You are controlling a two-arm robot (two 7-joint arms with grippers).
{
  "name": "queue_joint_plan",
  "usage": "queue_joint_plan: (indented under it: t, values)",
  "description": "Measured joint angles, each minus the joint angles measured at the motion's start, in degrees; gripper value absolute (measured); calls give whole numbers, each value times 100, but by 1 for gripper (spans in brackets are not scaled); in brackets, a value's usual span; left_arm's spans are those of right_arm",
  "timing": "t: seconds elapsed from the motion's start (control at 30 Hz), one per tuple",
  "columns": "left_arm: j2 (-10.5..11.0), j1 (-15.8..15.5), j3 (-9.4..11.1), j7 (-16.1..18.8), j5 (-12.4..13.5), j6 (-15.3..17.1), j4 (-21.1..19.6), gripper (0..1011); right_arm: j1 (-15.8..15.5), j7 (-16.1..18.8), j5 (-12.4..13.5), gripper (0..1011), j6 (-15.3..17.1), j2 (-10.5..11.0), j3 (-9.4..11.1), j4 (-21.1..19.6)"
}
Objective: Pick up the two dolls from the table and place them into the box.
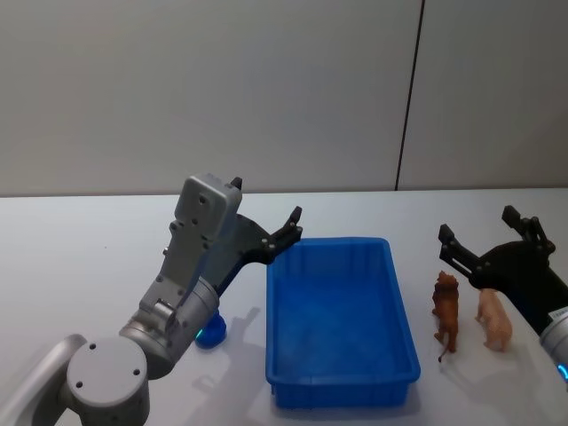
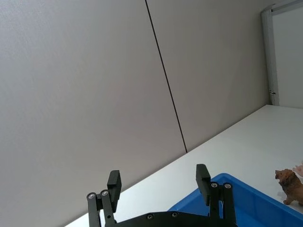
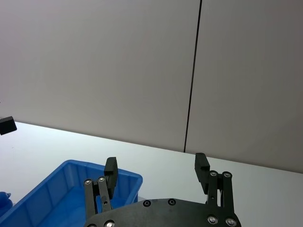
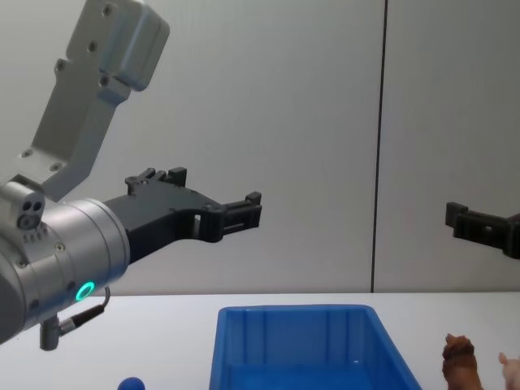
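Left side: your left gripper (image 1: 266,202) hangs raised above the table (image 1: 89,231), near the far left corner of the box (image 1: 342,241). Its jaws are spread wide and grip nothing.

Right side: your right gripper (image 1: 477,224) hovers beyond the two animal figures, jaws equally wide, gripping nothing.

The box sits on the table between your two arms.

The brown doll (image 1: 446,311) stands upright on the table, just beside the box's right wall. A pale pink animal figure (image 1: 494,321) stands just to its right, not touching it.

The blue doll (image 1: 211,333) is on the table near the box's left wall, partly hidden behind your left arm.
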Motion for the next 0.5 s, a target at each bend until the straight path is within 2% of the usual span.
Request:
queue_joint_plan:
  t: [0.5]
  values:
    - [0,0,0,0,0,0,0,1001,0,0,0,1001,0,0,0,0]
